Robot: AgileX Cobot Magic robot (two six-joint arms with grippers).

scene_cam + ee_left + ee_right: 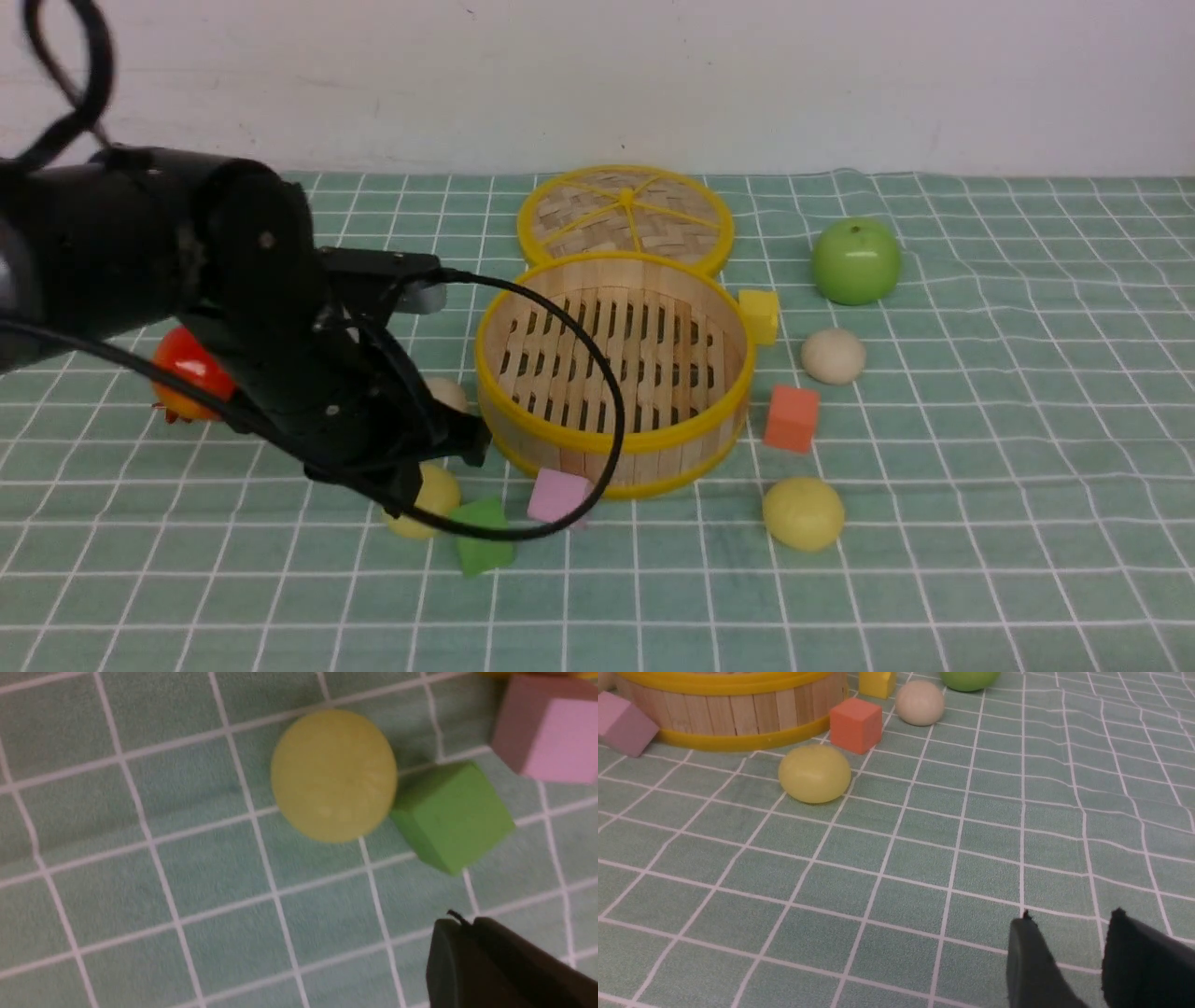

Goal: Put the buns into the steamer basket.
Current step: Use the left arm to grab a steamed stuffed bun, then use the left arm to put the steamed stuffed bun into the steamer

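Counter [980, 560], covered by a green checked cloth: the steamer basket [607, 273] stands upright near the middle. Its flat woven lid [625, 210] lies behind it, against the far rim.

Buns: all four lie on the cloth, outside the basket.
- Cream bun [833, 356], right of the basket, in front of the green apple [856, 261].
- Yellow bun [803, 512], right front of the basket, near the orange cube [792, 418].
- Second yellow bun [334, 774], left front of the basket, partly hidden by the left arm [233, 299] in the front view. The green cube [451, 816] sits close against it; whether the two touch I cannot tell. The pink cube [546, 737] lies just beyond, at the foot of the basket wall.
- Second cream bun [448, 392], beside the basket's left wall, mostly hidden behind the same arm.

Other items: a yellow cube [758, 315] stands just right of the basket; a red fruit [191, 373] lies far left, behind the arm.

Left fingers [472, 942]: the tips stand pressed together with only a seam between them. They hold nothing. They are low over the cloth, near the second yellow bun but apart from it.

Right fingers [1031, 961]: parted, with cloth showing through the gap. They hold nothing and are well apart from the nearest bun.
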